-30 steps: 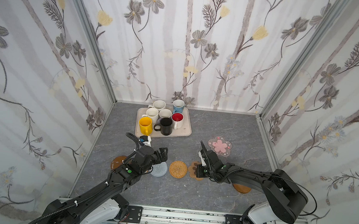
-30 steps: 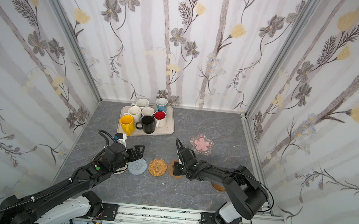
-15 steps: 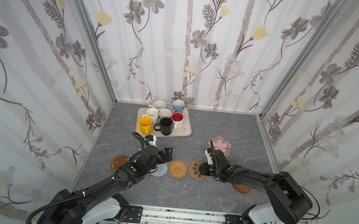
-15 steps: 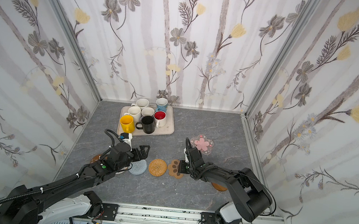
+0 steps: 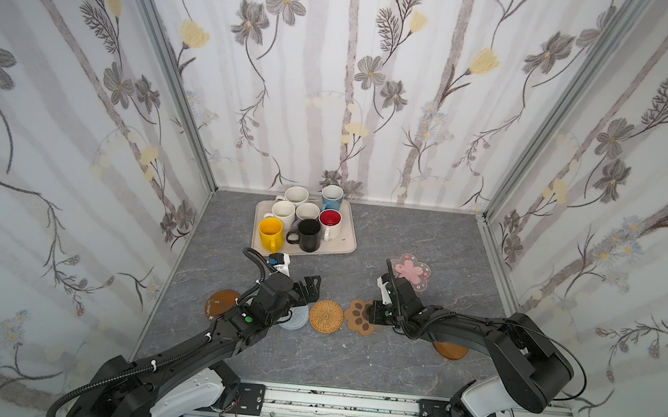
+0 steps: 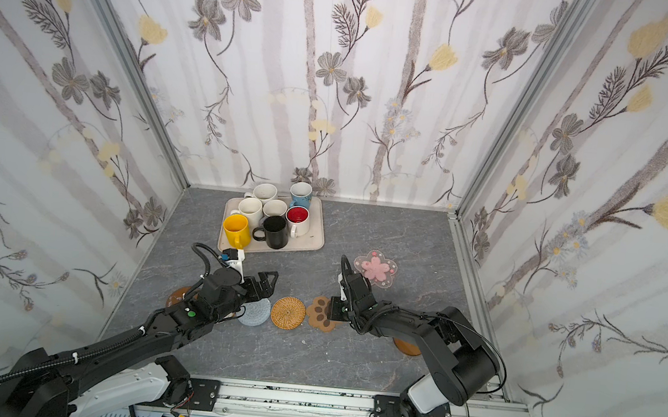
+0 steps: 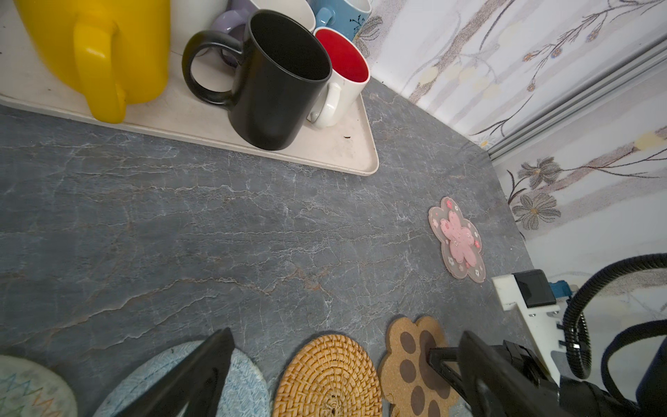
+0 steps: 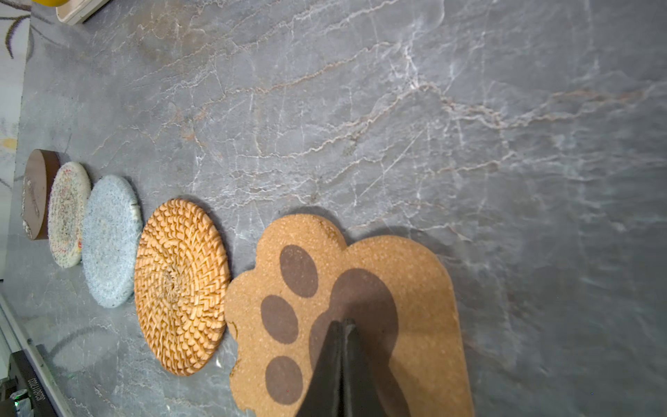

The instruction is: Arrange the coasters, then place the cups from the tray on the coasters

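Both arms have shifted: the left end effector (image 5: 310, 286) has crept to the right, and the right end effector (image 8: 343, 324) has drawn back along the paw coaster (image 5: 359, 317). Left jaws stand wide with nothing between them, above the blue coaster (image 5: 295, 320). Right jaws are pressed together and empty, tip over the paw's big pad; whether it touches is unclear.

Arranging looks partly done. A wooden disc (image 5: 223, 302), beige woven mat (image 8: 68, 213), blue coaster, rattan coaster (image 5: 326, 316) and paw coaster form a close row. The pink blossom coaster (image 5: 412, 272) and a second wooden disc (image 5: 452, 350) lie apart. All seven cups (image 5: 309, 234) stand on the tray, so every placement is left.

No brand shows. A small white code (image 8: 31, 389) in the right wrist view is too blurred to read.
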Robot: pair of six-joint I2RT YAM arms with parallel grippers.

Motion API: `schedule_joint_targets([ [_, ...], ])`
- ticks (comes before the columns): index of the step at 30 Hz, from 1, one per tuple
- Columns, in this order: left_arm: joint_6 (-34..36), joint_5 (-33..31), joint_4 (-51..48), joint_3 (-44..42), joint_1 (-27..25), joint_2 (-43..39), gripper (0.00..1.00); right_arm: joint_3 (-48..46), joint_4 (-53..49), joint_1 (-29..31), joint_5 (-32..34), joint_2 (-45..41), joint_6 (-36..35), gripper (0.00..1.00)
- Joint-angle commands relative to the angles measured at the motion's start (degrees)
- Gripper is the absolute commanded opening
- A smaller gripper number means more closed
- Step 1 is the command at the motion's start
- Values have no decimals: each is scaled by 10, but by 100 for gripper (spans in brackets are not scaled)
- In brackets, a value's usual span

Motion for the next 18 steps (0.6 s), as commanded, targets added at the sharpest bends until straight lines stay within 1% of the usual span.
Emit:
schedule_joint_targets([
  [1, 3, -3, 18, 0, -1, 1, 100, 5, -37, 0, 19, -7, 4, 0],
  [4, 10, 1, 18, 7, -1, 9, 100, 7, -51, -3, 42, -35, 1, 4],
  [5, 13, 1, 18, 12, -1, 13, 100, 8, -56, -4, 46, -44, -2, 7],
  [6, 16, 3, 18, 17, -1, 20, 100, 10, -60, -5, 50, -57, -5, 14],
  [7, 20, 4, 18, 24, -1, 25, 100, 12, -65, -7, 52, -68, -6, 18],
  [9, 28, 9, 18, 42, -2, 41, 100, 20, -78, -15, 59, -98, -11, 24],
  [12, 38, 16, 18, 72, -3, 71, 100, 38, -99, -43, 61, -132, -26, 30],
  [14, 45, 20, 18, 91, -4, 94, 100, 57, -121, -71, 69, -138, -44, 29],
  [16, 51, 22, 18, 115, -7, 116, 100, 79, -140, -104, 69, -130, -66, 21],
  [17, 56, 22, 18, 128, -8, 131, 100, 83, -146, -125, 59, -121, -76, 17],
  [18, 60, 22, 19, 140, -11, 144, 100, 111, -153, -143, 48, -114, -83, 12],
])
